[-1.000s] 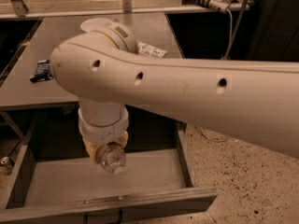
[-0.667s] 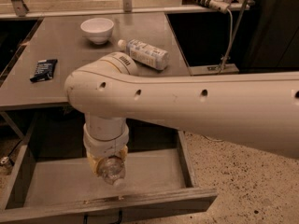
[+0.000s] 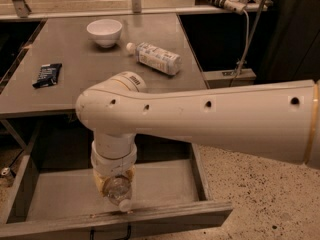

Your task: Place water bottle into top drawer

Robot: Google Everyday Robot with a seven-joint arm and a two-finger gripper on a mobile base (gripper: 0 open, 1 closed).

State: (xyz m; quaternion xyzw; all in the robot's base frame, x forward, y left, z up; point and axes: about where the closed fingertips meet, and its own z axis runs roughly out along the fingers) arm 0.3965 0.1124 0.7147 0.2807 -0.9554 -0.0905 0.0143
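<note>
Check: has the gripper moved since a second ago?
Yes. The gripper, holding the water bottle, has dropped in view toward the front panel of the top drawer, away from the table edge.

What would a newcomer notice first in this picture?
The thick white arm crosses from the right, and its gripper holds the water bottle cap-down over the open top drawer. Behind, on the grey table, are a white bowl, a white-labelled bottle on its side and a dark packet.

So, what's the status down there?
Gripper lowering over open top drawer, fingers shut on water bottle. Bottle not yet released. Nothing seen blocking.
</note>
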